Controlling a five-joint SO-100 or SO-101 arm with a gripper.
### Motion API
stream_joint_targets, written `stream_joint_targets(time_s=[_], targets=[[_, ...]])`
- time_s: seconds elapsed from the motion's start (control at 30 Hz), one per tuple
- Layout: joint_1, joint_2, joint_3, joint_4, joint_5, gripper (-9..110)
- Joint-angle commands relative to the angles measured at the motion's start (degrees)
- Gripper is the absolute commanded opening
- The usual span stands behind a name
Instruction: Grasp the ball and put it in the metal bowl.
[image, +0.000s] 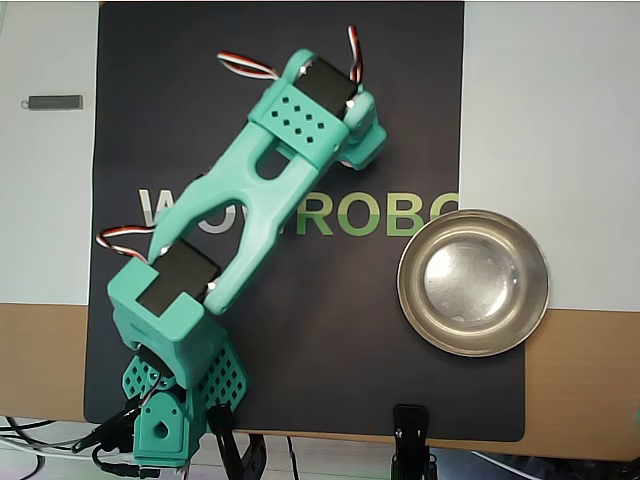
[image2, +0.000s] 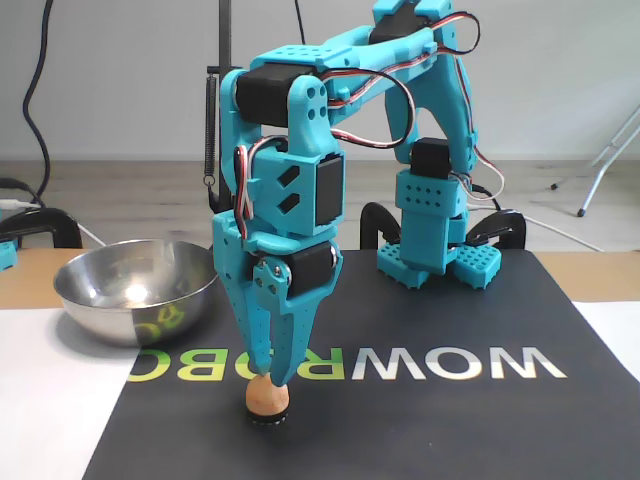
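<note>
The ball (image2: 266, 395) sat on a small dark ring (image2: 268, 421) on the black mat (image2: 430, 420), in the fixed view just below the "WOWROBO" lettering (image2: 440, 364). The gripper (image2: 268, 378) pointed straight down over it, its two teal fingers drawn together to a narrow tip that touched the top of the ball; whether the tips actually pinched the ball could not be told from that angle. In the overhead view the ball was hidden beneath the arm (image: 265, 195), which stretched diagonally from its base (image: 170, 400) at the bench's near edge out across the mat. The bowl (image2: 135, 288) stood well apart from the ball, empty, at the left of the fixed view; in the overhead view it (image: 473, 283) lay at the right, straddling the mat's right edge and resting partly on the white sheet (image: 550, 130) and partly on the bare wood of the bench (image: 585, 385). A small grey stick (image: 54, 102) lay on the white sheet near the bench's far left corner in the overhead view.
</note>
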Motion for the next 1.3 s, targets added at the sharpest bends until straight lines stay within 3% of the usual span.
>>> stream_joint_targets(time_s=[0.0, 1.27], targets=[[0.0, 0.4, -1.6, 0.6, 0.0, 21], [1.1, 4.5, -0.9, 4.7, -0.3, 21]])
